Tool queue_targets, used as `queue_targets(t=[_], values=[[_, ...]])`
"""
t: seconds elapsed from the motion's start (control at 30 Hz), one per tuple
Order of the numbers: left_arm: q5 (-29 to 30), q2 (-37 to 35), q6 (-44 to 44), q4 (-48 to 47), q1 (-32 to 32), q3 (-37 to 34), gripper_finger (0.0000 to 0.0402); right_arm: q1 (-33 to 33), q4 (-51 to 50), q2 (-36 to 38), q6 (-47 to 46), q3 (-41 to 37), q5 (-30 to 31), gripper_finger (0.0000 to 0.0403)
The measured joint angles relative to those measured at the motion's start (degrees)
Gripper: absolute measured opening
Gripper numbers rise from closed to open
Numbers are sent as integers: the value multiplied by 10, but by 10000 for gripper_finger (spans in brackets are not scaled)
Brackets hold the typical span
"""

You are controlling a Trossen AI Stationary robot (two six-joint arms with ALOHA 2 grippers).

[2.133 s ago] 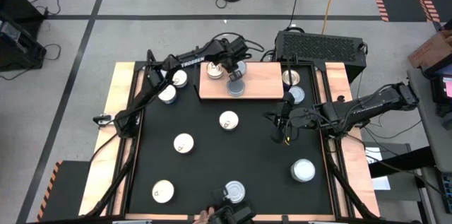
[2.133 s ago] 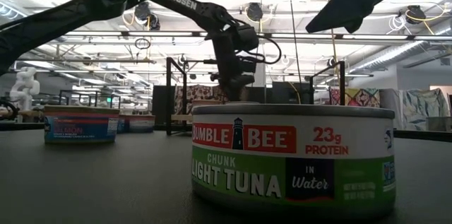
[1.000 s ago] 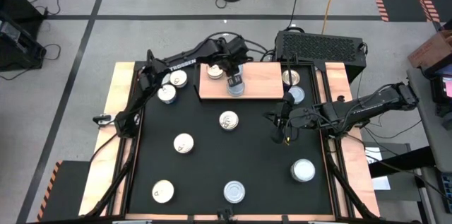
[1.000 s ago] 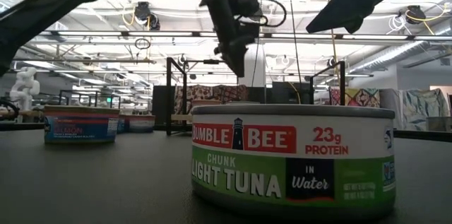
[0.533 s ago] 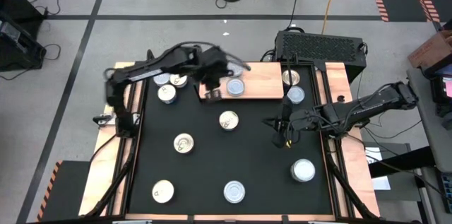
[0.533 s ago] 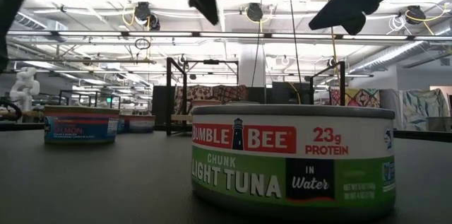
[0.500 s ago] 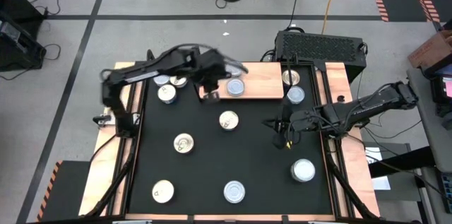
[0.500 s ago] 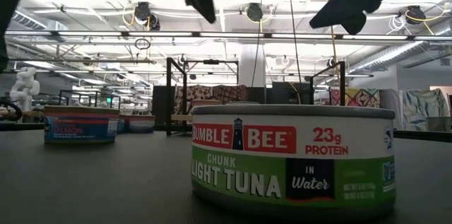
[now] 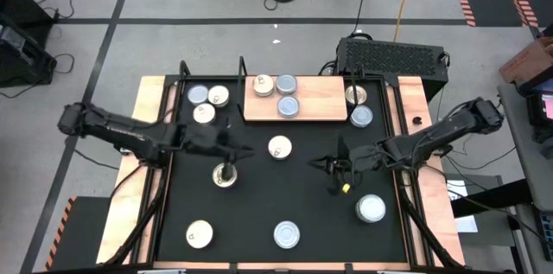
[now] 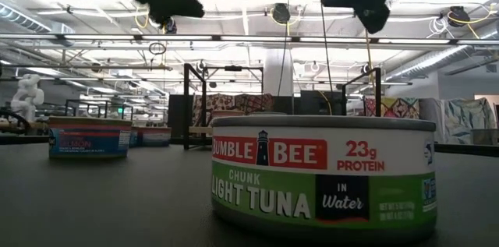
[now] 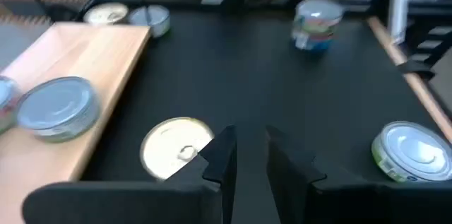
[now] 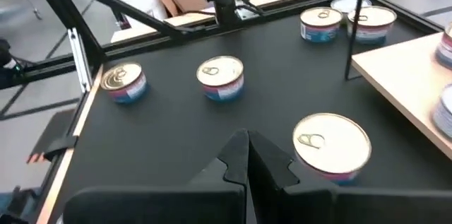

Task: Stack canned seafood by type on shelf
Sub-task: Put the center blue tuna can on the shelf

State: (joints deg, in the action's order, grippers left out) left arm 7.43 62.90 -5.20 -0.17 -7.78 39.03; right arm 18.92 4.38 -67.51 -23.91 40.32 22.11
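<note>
Overhead, three tins top the shelf — wrist views: left gripper parted, empty; right gripper closed.

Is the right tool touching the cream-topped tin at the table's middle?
Apart. The high view shows bare black tabletop between the right tool and the cream-topped tin; the right wrist view shows that gap too.

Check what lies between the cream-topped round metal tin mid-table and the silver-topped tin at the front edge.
High view: only bare black tabletop between cream-topped tin and silver-topped tin.
</note>
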Motion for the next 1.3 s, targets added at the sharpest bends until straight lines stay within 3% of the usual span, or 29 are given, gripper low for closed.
queue_targets(t=[0.17,0.3,0.6,0.93,1.07,1.3], values=[[1,-29,27,272,-25,-158,77,-2,84,-49,22,0,0,0],[1,-29,63,387,-24,-203,77,-12,183,-84,54,0,0,0],[1,-25,76,369,-12,-204,77,-31,250,-163,62,58,-45,8],[0,-25,72,329,-16,-204,77,-34,171,-284,112,194,-45,61],[-1,-25,71,325,-16,-204,77,-35,85,-310,116,251,-45,89],[-5,-17,70,320,-17,-204,77,-19,-153,-316,54,346,-61,137]])
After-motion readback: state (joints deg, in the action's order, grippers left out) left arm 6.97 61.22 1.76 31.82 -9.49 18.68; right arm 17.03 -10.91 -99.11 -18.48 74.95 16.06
